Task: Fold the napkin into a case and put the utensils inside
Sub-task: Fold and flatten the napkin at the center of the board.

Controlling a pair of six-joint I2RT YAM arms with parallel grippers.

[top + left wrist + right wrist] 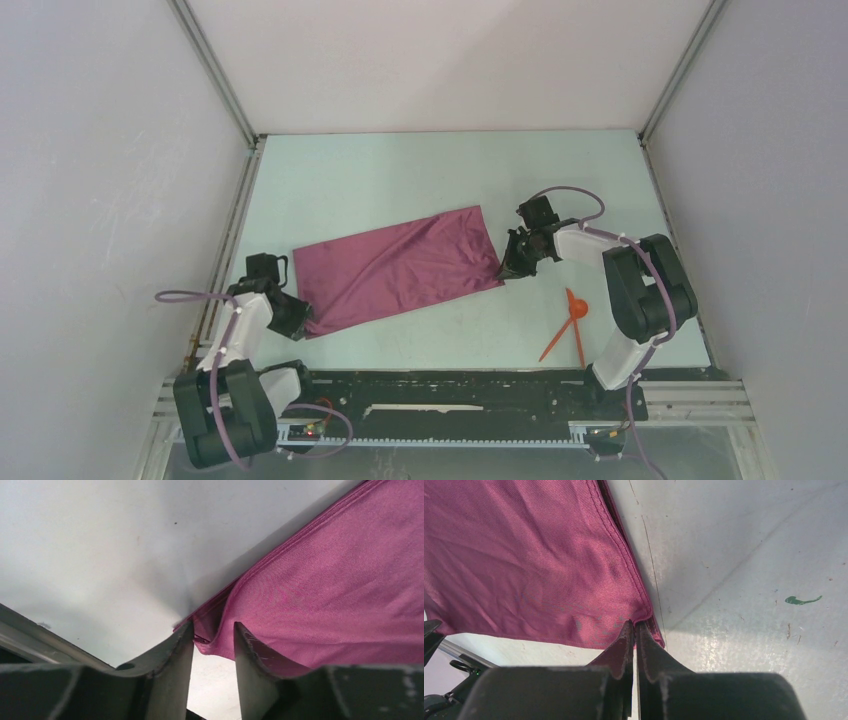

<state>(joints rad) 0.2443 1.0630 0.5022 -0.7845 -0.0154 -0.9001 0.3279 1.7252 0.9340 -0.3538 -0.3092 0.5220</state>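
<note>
The plum-purple thin cloth napkin [400, 268] lies flat and slanted on the pale table [400, 170], doubled at the edges but not yet a narrow case. The left gripper [212, 630] straddles its near-left corner, jaws apart. The right gripper [634, 625] is pinched on the right corner. The orange-red plastic utensils [570, 325] lie apart, still to be inserted.

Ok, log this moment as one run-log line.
plum-purple cloth napkin: folded flat | left gripper: around left-end corner, grip unclear | right gripper: shut on right-end corner | orange-red plastic utensils: on table, untouched
</note>
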